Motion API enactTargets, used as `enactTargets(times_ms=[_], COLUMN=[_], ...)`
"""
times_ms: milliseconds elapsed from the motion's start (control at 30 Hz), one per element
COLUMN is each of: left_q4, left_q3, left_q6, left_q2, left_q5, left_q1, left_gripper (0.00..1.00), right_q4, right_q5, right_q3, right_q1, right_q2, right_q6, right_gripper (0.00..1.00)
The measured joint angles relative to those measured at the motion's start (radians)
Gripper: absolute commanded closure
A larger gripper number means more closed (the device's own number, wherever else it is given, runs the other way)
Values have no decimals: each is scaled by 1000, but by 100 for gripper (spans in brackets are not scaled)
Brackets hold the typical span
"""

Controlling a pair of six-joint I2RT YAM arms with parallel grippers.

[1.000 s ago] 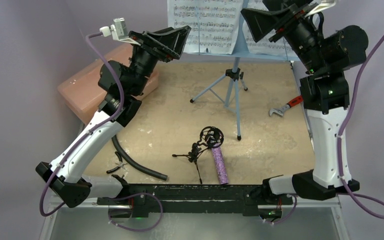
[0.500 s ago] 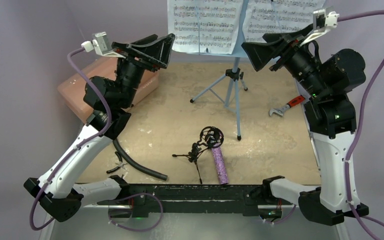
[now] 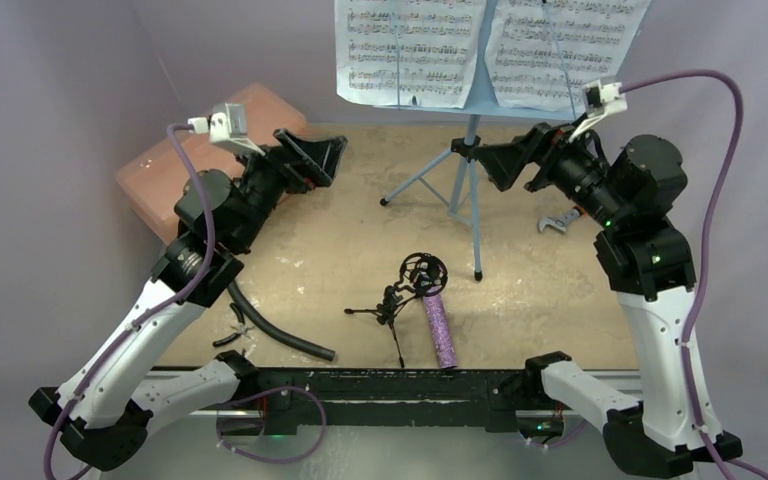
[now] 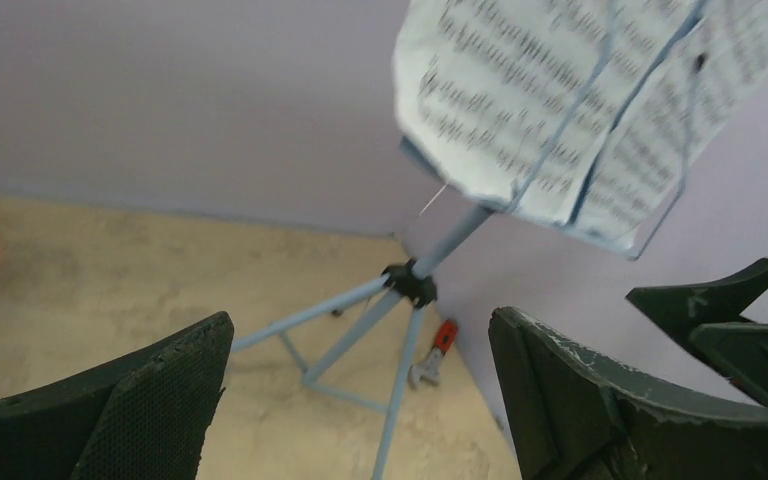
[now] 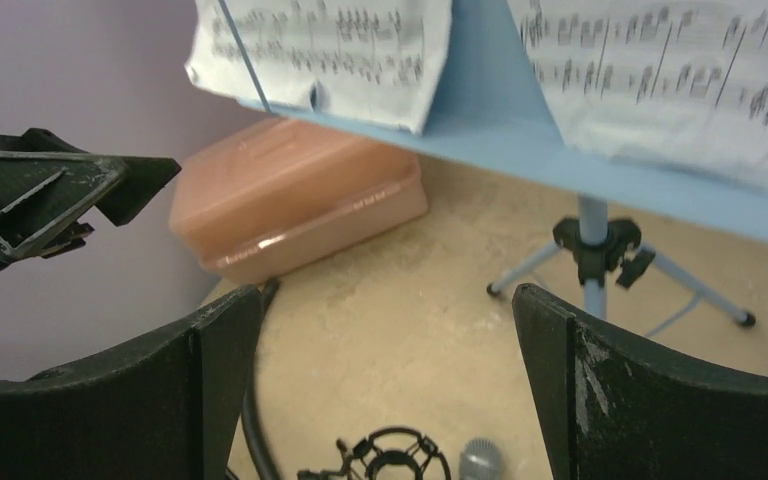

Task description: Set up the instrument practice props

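Beige and gritty-looking, the counter (image 3: 330, 240) carries everything I can see from where I stand. Toward its far edge, a little right of the middle, the light blue music stand (image 3: 473, 215) is upright on its tripod. Two white sheet-music pages (image 3: 406, 50) sit side by side on its desk, facing the arms.

Close to the near edge, about midway along, is the small black mic stand (image 3: 392, 300), legs splayed and its ring mount (image 3: 425, 270) toward the far side. It is standing, not tipped over. The glittery purple microphone (image 3: 440, 332) lies flat just to the right of it, running lengthways toward the near edge. Its grey head is beside the ring, not inside it.

The left hand (image 3: 332, 155) hangs in the air over the far left part of the counter. Its fingers are wide apart with nothing between them, and it is aimed at the music stand's tripod. The right hand (image 3: 488, 165) is up just to the right of the stand's pole, also spread wide and empty, pointing leftward across the counter. Neither hand touches the stand.

A pink translucent box (image 3: 155, 180) sits at the far left corner, partly behind the left arm. A black hose (image 3: 285, 338) curves across the counter by the near left corner. Near the right edge lies a wrench (image 3: 552, 222) with a red grip, half hidden behind the right arm.
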Motion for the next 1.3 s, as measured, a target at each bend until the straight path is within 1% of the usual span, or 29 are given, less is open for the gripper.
enactTargets(times_ms=[233,367,533,600,767,800,933,1100,1300], left_q4=[-254,-335,-380,-376,-303,-293,-241,-165,-32], left_q3=[-158,-261,-362,-387,-447,-453,-456,-456,-456], left_q6=[-66,-103,-143,-151,-164,-166,-171,-171,-175], left_q2=[-64,-72,-92,-98,-102,-101,-86,-56,12], left_q5=[2,10,24,40,145,163,237,340,517], left_q1=[0,0,0,0,0,0,0,0,0], left_gripper=[4,4,2,2,2,2,1,1,1], right_q4=[-31,-40,-47,-42,-21,-15,0,-2,0], right_q5=[-1,-4,-19,-37,-73,-78,-85,-85,-89], right_q3=[-216,-333,-450,-491,-615,-652,-718,-742,-747], right_q1=[0,0,0,0,0,0,0,0,0], right_q2=[-95,-151,-203,-217,-244,-252,-257,-236,-214], right_q6=[6,18,42,45,78,96,138,166,183], right_gripper=[2,2,2,2,2,2,2,2,2])
